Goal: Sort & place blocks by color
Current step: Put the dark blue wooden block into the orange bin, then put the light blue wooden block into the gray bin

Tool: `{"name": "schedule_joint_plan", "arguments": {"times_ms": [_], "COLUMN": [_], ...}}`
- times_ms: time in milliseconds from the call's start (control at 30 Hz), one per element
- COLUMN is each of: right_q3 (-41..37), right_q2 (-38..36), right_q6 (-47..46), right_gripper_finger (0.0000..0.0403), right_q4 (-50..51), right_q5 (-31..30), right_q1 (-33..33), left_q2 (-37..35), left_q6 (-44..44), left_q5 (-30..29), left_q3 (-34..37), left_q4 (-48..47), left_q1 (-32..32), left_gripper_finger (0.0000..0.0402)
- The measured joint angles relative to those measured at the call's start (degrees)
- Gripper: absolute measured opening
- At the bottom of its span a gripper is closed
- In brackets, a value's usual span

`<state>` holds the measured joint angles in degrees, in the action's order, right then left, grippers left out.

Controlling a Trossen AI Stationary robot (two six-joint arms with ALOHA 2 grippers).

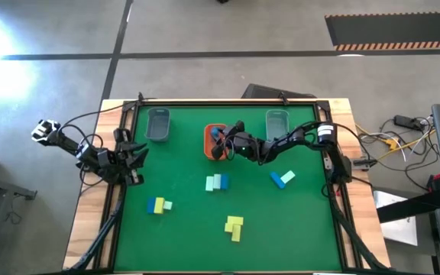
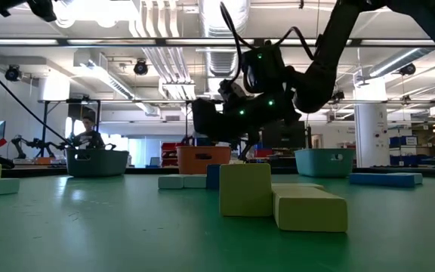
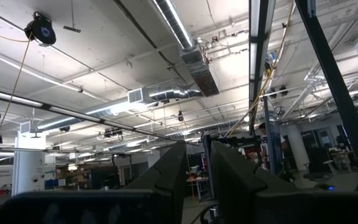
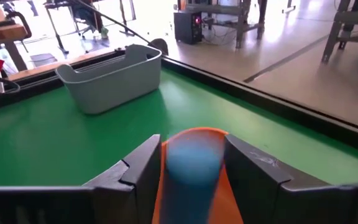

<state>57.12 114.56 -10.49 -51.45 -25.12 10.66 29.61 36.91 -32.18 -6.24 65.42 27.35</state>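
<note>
The right gripper (image 1: pixel 221 145) hangs over the small orange plastic tray (image 1: pixel 209 142) at the far middle of the green-topped bench (image 1: pixel 189 229), and the right wrist view shows why: a blue round-topped block (image 4: pixel 193 163) sits between its two fingers (image 4: pixel 143 169) directly above the orange tray's rim, blurred, with the fingers set a little wider than it. By my reading this is the moment of release, the block being let go into the tray chosen for blue; whether the fingers touch it at this instant I cannot tell. The orange tray serves as the landmark for the rest. On one side of it stands a grey plastic tray (image 1: pixel 158 124), on the other a pale grey-green tray (image 1: pixel 278 124), both apart from it and out of the drop path. Nearer the front of the bench from the orange tray lie a cluster of pale mint and blue blocks (image 1: pixel 217 182), a blue and mint pair (image 1: pixel 283 179) toward the right arm, a blue, yellow and mint group (image 1: pixel 158 205) toward the left arm, and yellow blocks (image 1: pixel 234 227) farthest forward. None blocks the tray. The left gripper (image 1: pixel 46 131) waits raised over the bench edge, pointed at the ceiling, fingers (image 3: pixel 169 177) close together with a narrow gap, holding nothing.
</note>
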Motion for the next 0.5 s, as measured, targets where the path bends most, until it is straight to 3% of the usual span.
{"name": "schedule_joint_plan", "arguments": {"times_ms": [267, 500], "right_q3": [0.0, 0.0], "right_q2": [-2.1, -10.3], "right_q6": [0.1, 0.6], "right_gripper_finger": [0.0183, 0.0184], "right_q4": [2.2, 14.0], "right_q5": [0.0, 0.0], "right_q1": [0.0, -0.2], "left_q2": [0.0, 0.0], "left_q6": [0.0, 0.0], "left_q5": [0.0, 0.0], "left_q3": [0.0, 0.0], "left_q4": [0.0, 0.0], "left_q1": [0.0, 0.0], "left_gripper_finger": [0.0058, 0.0058]}}
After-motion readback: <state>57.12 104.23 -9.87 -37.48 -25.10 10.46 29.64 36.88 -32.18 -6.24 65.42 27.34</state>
